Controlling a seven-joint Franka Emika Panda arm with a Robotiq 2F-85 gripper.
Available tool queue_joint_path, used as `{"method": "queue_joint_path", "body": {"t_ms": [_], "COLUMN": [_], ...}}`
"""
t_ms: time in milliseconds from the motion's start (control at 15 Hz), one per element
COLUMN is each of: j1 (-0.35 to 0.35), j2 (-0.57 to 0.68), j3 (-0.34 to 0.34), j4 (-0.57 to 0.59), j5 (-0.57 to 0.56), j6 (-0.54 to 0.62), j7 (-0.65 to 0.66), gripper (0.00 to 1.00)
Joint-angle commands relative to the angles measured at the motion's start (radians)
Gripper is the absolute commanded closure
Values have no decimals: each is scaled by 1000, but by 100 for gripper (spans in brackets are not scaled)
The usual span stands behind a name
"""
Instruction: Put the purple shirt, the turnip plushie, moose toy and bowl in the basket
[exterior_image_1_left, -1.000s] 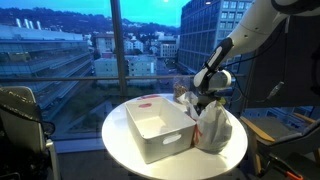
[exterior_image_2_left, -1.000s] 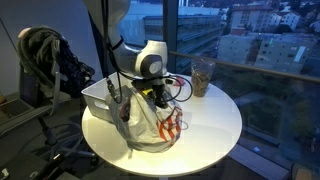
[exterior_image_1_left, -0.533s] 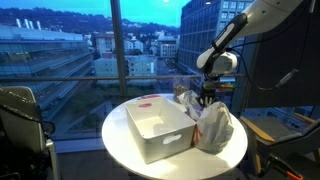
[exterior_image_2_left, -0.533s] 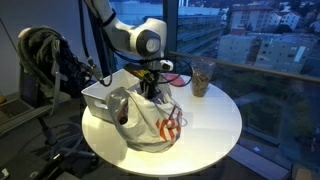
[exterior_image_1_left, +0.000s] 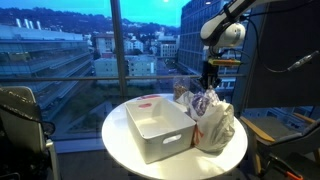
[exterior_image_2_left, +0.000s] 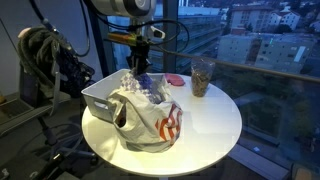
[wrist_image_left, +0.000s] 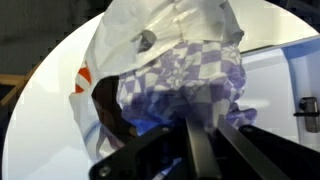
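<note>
My gripper is pinched shut on the top of the purple checked shirt. In both exterior views the cloth hangs straight down from the fingers. The shirt's lower end meets the crumpled white bag directly beneath the hand. The white basket sits lower, beside the bag, on the round table.

The shirt hangs partly inside the bag beside the basket on the table.
</note>
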Motion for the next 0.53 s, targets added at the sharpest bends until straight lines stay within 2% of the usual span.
{"method": "queue_joint_path", "body": {"t_ms": [0,200,467], "j1": [33,54,82], "j2": [-194,-315,-397], "j3": [36,94,201], "j4": [-60,-58,32], "j5": [-147,-276,-420], "j6": [-19,-54,-126], "j7": [31,69,100], "gripper": [93,93,94]}}
